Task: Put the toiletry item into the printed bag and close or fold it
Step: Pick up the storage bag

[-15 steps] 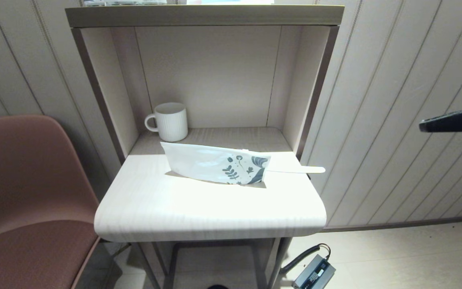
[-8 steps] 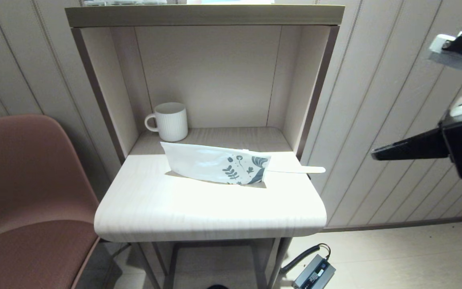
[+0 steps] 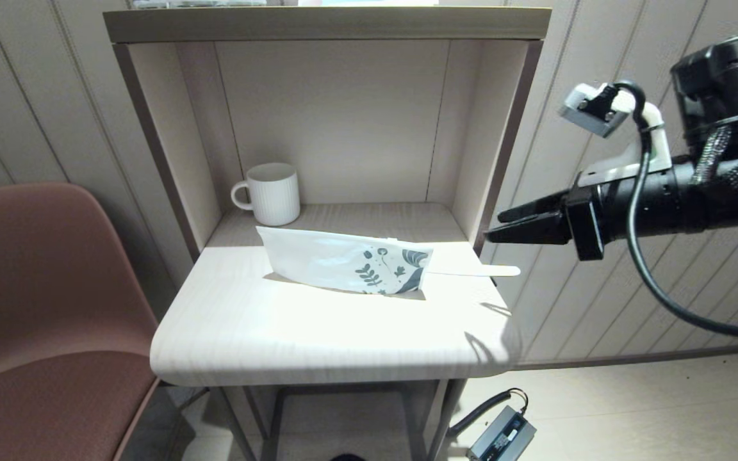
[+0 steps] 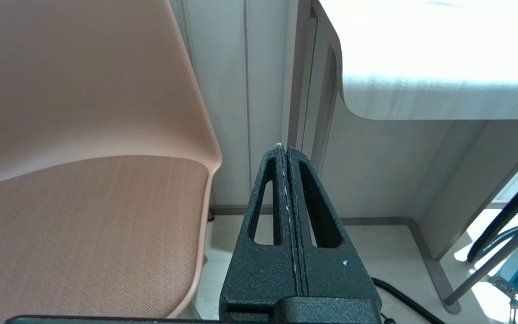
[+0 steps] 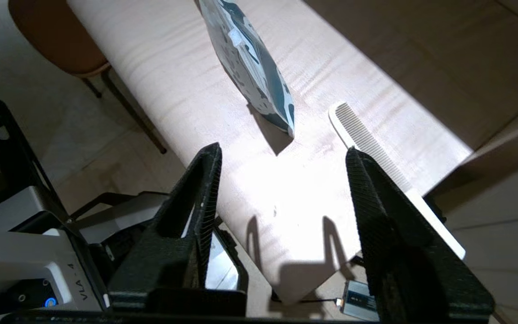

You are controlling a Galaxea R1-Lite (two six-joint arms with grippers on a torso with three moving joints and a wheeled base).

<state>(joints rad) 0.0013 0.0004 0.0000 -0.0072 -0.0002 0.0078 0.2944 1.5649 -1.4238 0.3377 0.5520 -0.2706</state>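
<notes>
Comb (image 5: 367, 144) lies on the surface (image 3: 318, 333) outside the printed bag (image 3: 343, 262), just below the empty, half-open right end effector (image 3: 494, 232); insertion and folding remain undone.

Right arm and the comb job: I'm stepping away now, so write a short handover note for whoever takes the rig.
Left gripper: shut, empty, parked low beside the chair.
Right gripper: open, empty, in the air off the table's right edge, pointing towards the comb.
Comb: flat on the table by the right edge, handle end overhanging slightly, toothed end towards the printed bag; wholly outside it.
Printed bag: on its long edge mid-table, printed end towards the comb, in front of the mug.
Done: nothing yet.
Left: grasp the comb, slide it into the bag, then close or fold it.
</notes>
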